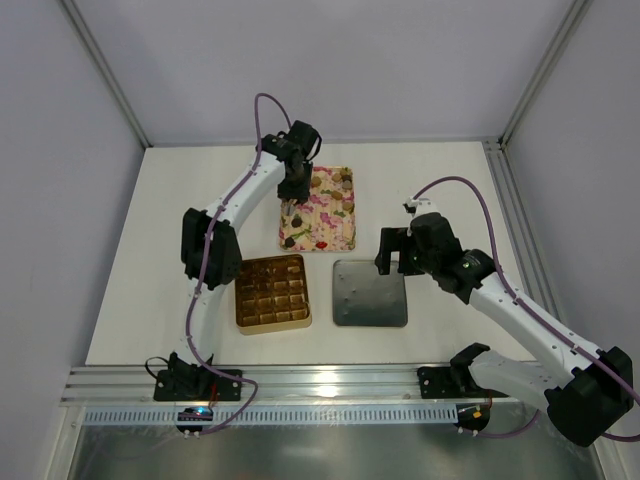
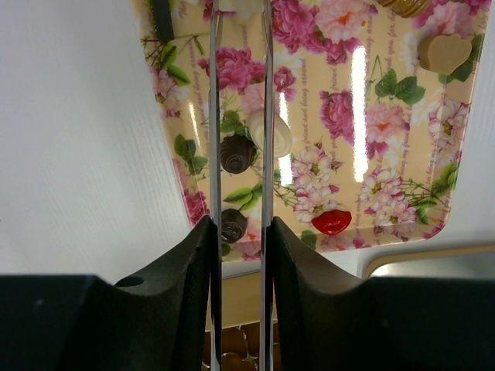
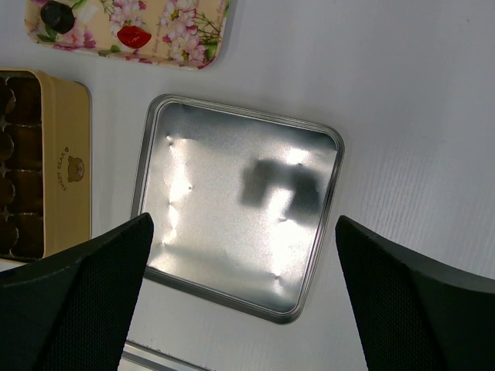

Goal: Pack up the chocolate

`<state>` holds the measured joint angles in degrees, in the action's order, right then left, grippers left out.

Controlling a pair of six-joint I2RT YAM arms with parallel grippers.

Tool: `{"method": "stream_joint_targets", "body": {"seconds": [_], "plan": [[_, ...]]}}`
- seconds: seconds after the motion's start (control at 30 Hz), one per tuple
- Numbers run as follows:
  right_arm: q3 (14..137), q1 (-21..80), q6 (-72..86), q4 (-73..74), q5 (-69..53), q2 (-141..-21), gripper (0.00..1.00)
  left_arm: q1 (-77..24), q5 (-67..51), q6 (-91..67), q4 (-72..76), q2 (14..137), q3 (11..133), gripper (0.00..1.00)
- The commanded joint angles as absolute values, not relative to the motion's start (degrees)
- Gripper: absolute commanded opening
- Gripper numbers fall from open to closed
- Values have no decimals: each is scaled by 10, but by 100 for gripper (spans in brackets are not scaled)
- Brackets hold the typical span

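An empty brown grid fills a square gold box [image 1: 272,322] at the near left, also seen in the right wrist view. My left gripper [image 1: 293,188] [image 2: 240,228] is shut on metal tongs [image 2: 267,77], held over the pink-floral tray [image 1: 335,240]. A dark swirl sweet [image 2: 237,153] shows between the two blades; I cannot tell if they touch it. My right gripper [image 1: 392,252] [image 3: 244,224] hangs open above the upturned silver lid [image 1: 369,293] [image 3: 232,154], holding nothing.
On the floral tray [image 2: 402,185] lie loose sweets: a white one [image 2: 280,137], a second dark one [image 2: 233,224], red lips [image 2: 332,222] and a tan heart [image 2: 443,52]. Grey walls enclose the white table, and a metal rail [image 1: 330,385] runs along the near edge.
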<state>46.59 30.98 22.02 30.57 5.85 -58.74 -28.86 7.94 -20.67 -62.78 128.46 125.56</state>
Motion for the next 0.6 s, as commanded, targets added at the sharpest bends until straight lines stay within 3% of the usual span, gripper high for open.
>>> {"method": "stream_joint_targets", "body": {"seconds": [0.0, 0.57], "plan": [[462, 308, 219, 301, 67, -577, 100, -289, 81, -206, -636, 1254, 1280, 31], [456, 309, 225, 292, 60, -578, 100, -289, 51, -211, -646, 1176, 1231, 29]]}}
